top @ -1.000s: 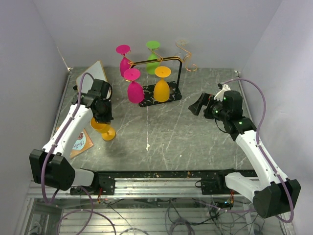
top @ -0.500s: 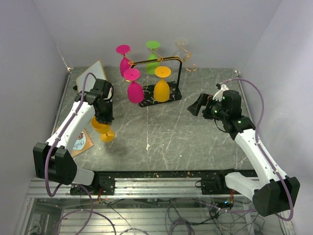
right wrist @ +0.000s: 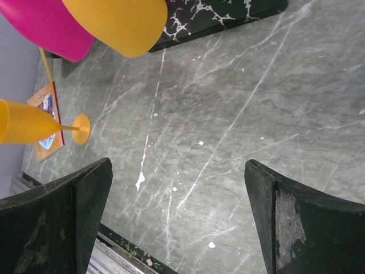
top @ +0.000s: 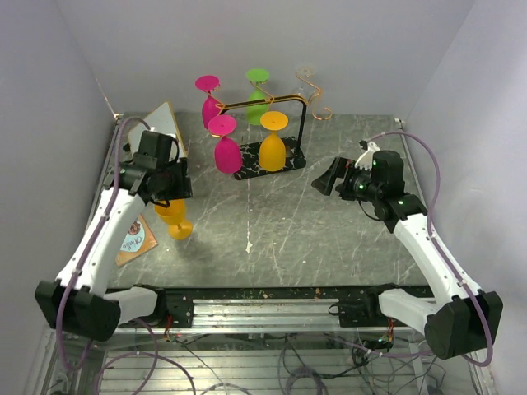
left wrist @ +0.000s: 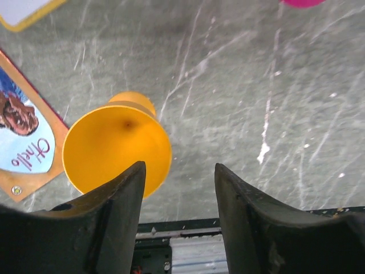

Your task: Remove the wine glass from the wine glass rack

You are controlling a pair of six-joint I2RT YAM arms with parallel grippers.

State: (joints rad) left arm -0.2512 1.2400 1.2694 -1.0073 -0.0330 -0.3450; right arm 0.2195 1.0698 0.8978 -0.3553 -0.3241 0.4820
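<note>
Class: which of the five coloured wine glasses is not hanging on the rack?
The orange glass standing upright on the table by the left gripper; both pink glasses, the green glass and the other orange glass hang inverted on the rack.

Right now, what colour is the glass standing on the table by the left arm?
Yellow-orange: the glass shows clearest in the left wrist view.

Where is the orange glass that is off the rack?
Top view, left: orange glass stands on the table beside the Hello card, below the left gripper.
</note>
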